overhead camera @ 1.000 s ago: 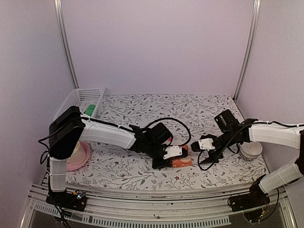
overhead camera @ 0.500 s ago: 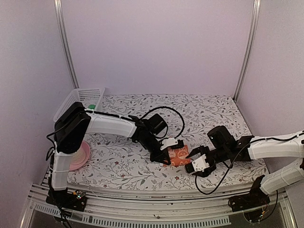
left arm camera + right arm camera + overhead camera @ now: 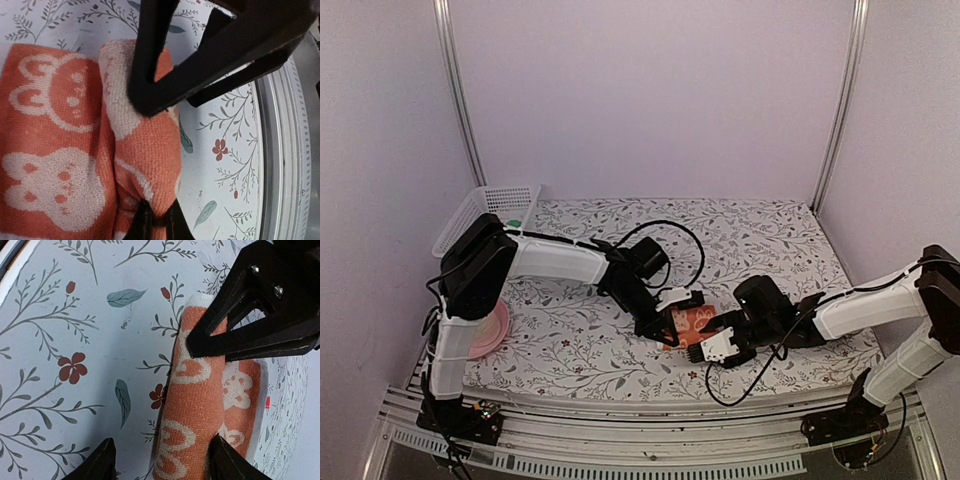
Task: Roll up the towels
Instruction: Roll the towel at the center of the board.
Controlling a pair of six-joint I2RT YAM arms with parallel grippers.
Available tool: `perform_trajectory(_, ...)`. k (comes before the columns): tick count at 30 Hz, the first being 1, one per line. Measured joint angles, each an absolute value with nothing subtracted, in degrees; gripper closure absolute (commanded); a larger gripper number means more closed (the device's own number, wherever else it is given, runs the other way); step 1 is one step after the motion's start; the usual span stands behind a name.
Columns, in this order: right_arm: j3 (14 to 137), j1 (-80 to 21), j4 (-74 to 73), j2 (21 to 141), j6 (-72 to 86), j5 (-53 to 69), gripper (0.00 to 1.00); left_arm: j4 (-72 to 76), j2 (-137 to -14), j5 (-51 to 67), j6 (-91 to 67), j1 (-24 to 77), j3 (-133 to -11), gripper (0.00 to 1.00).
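The orange-red towel (image 3: 692,322) with a white pattern lies near the table's front, its near edge rolled into a thick fold (image 3: 142,150). My left gripper (image 3: 665,328) is shut, pinching one end of that fold (image 3: 155,222). My right gripper (image 3: 713,345) is open, its fingers (image 3: 102,462) straddling the other end of the rolled fold (image 3: 192,405) without closing on it. The two grippers face each other along the roll. The green towel (image 3: 513,222) shows only as a bit of green inside the white basket.
A white slatted basket (image 3: 485,208) stands at the back left. A pink plate (image 3: 488,330) sits at the left, partly behind the left arm. The table's front edge and metal rail (image 3: 280,150) run close beside the towel.
My right gripper has come down and a little left to the towel's right end, open around the roll. My left gripper stayed on the towel, shifting slightly.
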State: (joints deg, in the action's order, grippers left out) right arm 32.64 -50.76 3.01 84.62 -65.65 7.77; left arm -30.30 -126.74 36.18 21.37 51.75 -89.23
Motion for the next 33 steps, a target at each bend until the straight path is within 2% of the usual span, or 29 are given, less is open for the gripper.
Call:
perform_trajectory(4,33.4,-51.0,4.3,86.4,-65.0,6.2,0.47,-30.5,-126.9,37.0,21.4,51.4,-89.3,1.0)
perform_trajectory(8,34.4,-51.0,5.5,88.4,-64.1,4.3,0.62,-30.6,-127.1,37.7,21.4,51.2,-89.4,0.96)
perform_trajectory(10,35.1,-51.0,5.7,89.4,-63.9,3.7,0.68,-30.7,-127.2,37.9,21.4,51.0,-89.4,0.88)
perform_trajectory(13,36.0,-51.0,5.4,90.1,-63.2,3.5,0.75,-30.7,-127.2,38.1,21.5,50.7,-89.4,0.69)
perform_trajectory(17,37.3,-50.9,3.8,90.8,-62.4,3.9,0.88,-29.0,-126.0,37.0,21.6,50.4,-87.6,0.55)
perform_trajectory(18,37.8,-50.9,3.2,90.9,-62.4,4.3,0.89,-28.0,-125.1,36.4,21.4,50.4,-86.4,0.48)
perform_trajectory(23,43.9,-48.8,-4.1,93.3,-61.0,9.6,0.91,-19.2,-114.4,29.9,20.9,50.4,-73.0,0.33)
perform_trajectory(27,48.5,-46.8,-10.0,96.3,-60.4,14.4,0.92,-9.7,-104.2,22.8,20.9,51.3,-61.9,0.31)
perform_trajectory(33,56.6,-43.6,-19.9,101.5,-59.9,21.4,0.92,10.3,-97.0,8.4,25.2,55.7,-47.8,0.35)
